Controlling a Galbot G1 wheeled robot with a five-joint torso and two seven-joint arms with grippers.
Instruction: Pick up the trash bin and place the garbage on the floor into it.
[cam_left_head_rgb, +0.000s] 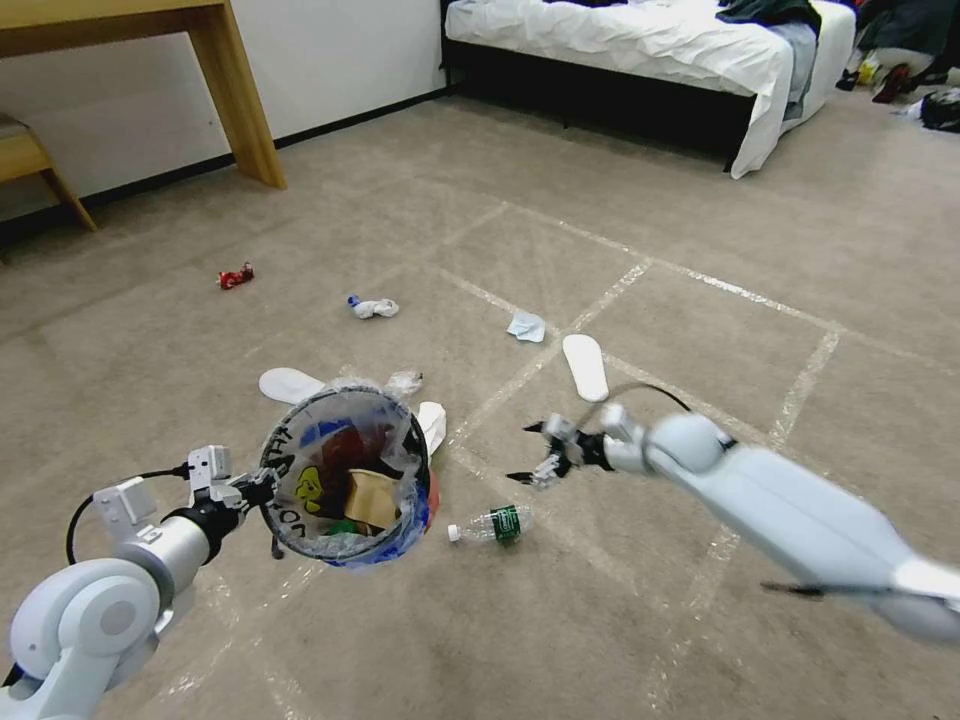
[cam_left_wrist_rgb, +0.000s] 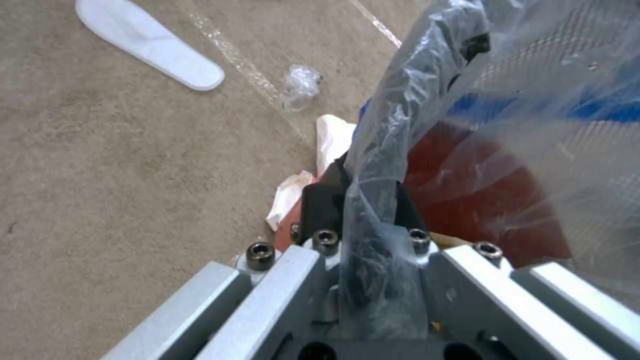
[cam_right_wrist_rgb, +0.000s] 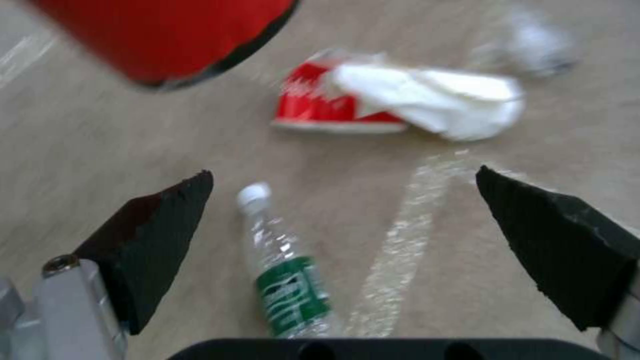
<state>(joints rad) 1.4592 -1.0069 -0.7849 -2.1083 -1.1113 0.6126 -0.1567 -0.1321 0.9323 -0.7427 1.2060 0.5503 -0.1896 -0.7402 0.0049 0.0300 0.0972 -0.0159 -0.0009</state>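
my left gripper is clamped on the rim of the trash bin, holding it off the carpet, tilted so its bag-lined mouth faces me. my right gripper hangs with its jaws spread wide, empty, just above and beside the clear plastic bottle with a green label. that bottle lies flat between bin and gripper.

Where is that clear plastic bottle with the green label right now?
In the head view, the clear plastic bottle with the green label lies on the carpet just right of the held red trash bin, below the open right gripper.
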